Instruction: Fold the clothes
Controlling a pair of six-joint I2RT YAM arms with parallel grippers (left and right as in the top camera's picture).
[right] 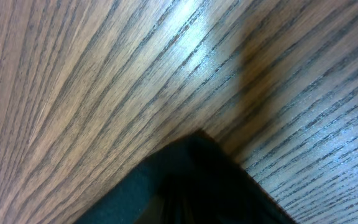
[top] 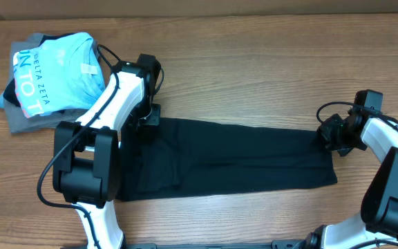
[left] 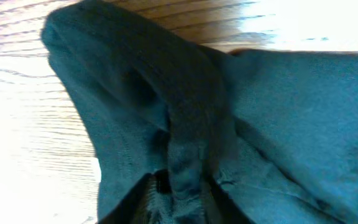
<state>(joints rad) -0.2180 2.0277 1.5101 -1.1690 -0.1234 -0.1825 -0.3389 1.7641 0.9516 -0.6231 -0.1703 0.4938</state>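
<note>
The long black cloth garment (top: 233, 155) lies mid-frame; with the left gripper (top: 146, 119) opening over its upper-left corner and the right gripper (top: 332, 135) at the upper-right, jaws unreadable, secure both grips, then lift level and fold evenly

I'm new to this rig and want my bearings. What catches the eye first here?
A long black garment stretches across mid-table, the left gripper at its far-left corner and the right gripper at its right end. A light blue printed shirt tops a pile at far left.
</note>
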